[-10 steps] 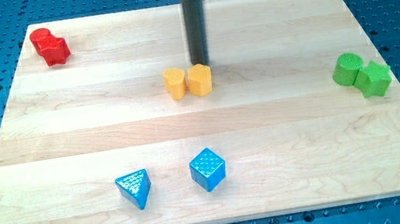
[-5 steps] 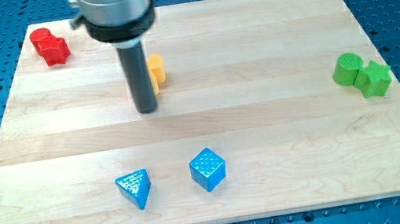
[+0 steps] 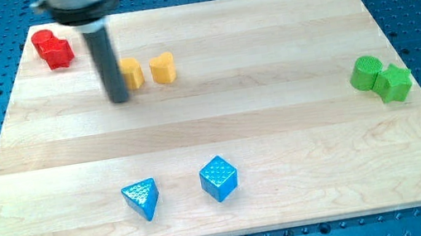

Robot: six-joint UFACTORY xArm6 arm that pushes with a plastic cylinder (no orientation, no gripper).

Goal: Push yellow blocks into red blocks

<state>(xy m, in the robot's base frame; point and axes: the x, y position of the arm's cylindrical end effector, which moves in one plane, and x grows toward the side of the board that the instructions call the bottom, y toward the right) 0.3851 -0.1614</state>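
Two yellow blocks lie side by side in the upper middle of the wooden board: one on the left and one on the right, with a small gap between them. Two red blocks sit touching at the board's top left corner. My tip rests on the board just left of and slightly below the left yellow block, close to it or touching it. The rod rises up and to the left, out of the view's top.
A blue triangular block and a blue cube lie near the view's bottom. Two green blocks touch each other at the right edge. The board lies on a blue perforated table.
The yellow blocks have moved up and left and separated slightly. My tip swept from above them, around to their lower left, and now stands left of them.
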